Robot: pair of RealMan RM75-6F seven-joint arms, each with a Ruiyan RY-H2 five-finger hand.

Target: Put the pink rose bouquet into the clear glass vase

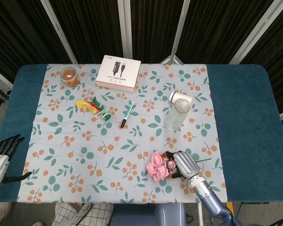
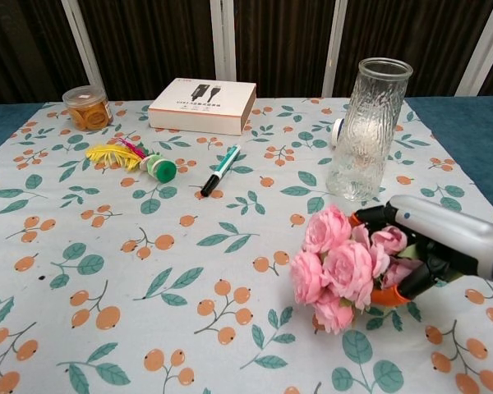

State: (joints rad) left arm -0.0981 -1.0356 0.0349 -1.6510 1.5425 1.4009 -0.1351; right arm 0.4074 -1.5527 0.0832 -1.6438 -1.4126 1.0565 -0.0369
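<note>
At the lower right of the chest view, the right hand [image 2: 431, 250] is wrapped around the stems of the pink rose bouquet [image 2: 341, 267], its orange-tipped fingers [image 2: 392, 295] curled under and around the bunch; this hand is grasping the flowers. The blooms point toward the frame's left and sit low over the floral tablecloth [image 2: 107, 263]; whether they touch it cannot be told. In the head view the same hand [image 1: 185, 164] and bouquet [image 1: 158, 166] show near the bottom edge, right of centre.

Just behind the bouquet, in the right half of the chest view, the clear glass vase [image 2: 366, 127] stands upright and apart from the flowers, with a small white round thing [image 1: 179, 98] just beyond it.

The left hand [image 1: 1, 157] lies at the lower left edge of the head view, over the blue table edge, fingers spread and holding nothing.

Toward mid-frame a marker pen [image 2: 221, 170] lies on the cloth, and to its left a bundle of yellow, green and pink items [image 2: 131, 158].

Farthest, along the upper part of the frame, sit a white box [image 2: 202, 105] and, at the upper left, a small clear jar [image 2: 87, 107] with orange contents.
</note>
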